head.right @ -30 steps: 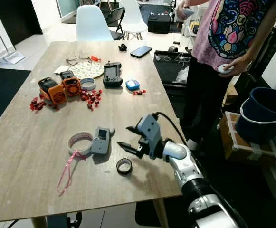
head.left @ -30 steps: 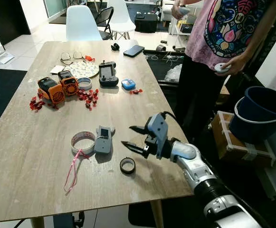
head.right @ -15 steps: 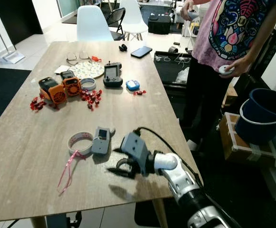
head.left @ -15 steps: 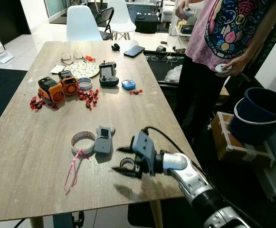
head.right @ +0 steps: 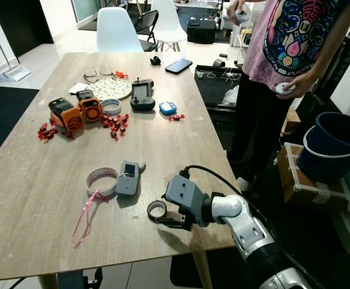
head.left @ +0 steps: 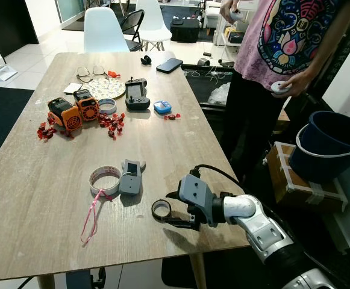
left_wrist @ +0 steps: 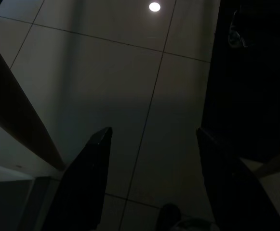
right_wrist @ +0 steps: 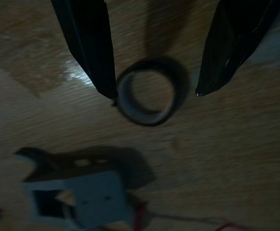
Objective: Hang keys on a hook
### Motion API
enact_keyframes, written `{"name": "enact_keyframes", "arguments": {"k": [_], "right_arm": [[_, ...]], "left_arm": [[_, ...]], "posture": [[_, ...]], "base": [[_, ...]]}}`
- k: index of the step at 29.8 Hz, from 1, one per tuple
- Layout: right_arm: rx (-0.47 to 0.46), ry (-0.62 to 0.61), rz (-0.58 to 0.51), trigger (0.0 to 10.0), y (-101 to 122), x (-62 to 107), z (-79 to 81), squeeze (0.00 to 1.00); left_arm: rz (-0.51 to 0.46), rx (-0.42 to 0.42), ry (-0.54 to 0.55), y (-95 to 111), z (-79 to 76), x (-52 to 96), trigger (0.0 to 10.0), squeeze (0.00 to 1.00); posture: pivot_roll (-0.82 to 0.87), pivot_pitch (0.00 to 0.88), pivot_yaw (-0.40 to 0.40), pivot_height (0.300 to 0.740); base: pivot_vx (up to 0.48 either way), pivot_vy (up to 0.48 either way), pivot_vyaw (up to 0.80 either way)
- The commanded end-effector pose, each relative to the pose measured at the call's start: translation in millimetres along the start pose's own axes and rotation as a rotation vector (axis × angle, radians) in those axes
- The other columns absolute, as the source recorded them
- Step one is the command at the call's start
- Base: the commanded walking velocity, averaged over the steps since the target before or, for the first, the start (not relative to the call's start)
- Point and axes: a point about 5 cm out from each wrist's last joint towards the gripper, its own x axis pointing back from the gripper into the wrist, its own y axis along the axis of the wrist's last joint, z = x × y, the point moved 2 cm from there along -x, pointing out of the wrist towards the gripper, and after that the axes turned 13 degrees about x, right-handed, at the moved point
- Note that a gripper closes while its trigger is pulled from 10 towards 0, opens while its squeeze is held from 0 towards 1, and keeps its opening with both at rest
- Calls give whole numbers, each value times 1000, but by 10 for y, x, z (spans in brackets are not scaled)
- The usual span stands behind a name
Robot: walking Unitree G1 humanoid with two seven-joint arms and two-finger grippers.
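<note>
A long wooden table (head.left: 162, 129) runs from near to far over pale glossy floor tiles (head.left: 27, 57); a dark rug (head.left: 0, 114) lies on its left; at the far end stand a white chair (head.left: 102, 29) and, behind it, a second white chair (head.left: 152, 18); on the right, a dark blue bucket (head.left: 331, 144) sits by a wooden crate (head.left: 298, 183); daylight brightens the far floor.

On the wooden tabletop (head.left: 162, 138), a small black tape ring (head.left: 161, 209) lies near the front edge, between the open fingers of the right pincer (head.left: 175, 209). A grey key fob (head.left: 131, 176) sits behind and left of it, touching a white tape roll (head.left: 105, 179) on its left.
</note>
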Motion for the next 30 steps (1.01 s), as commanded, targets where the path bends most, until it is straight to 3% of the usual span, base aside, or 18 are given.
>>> {"name": "enact_keyframes", "arguments": {"k": [1, 17, 30], "right_arm": [[3, 18, 22, 10000, -21, 12, 44, 0], [100, 7, 58, 10000, -4, -49, 14, 0], [111, 16, 49, 10000, 19, -99, 21, 0]], "left_arm": [[-15, 2, -12, 17, -25, -2, 10000, 0], [-17, 5, -6, 26, -15, -6, 10000, 0], [-15, 7, -4, 18, -20, -3, 10000, 0]], "posture": [[72, 58, -39, 740], [74, 56, -41, 740], [78, 61, -45, 740]], "base": [[0, 0, 0], [0, 0, 0], [0, 0, 0]]}}
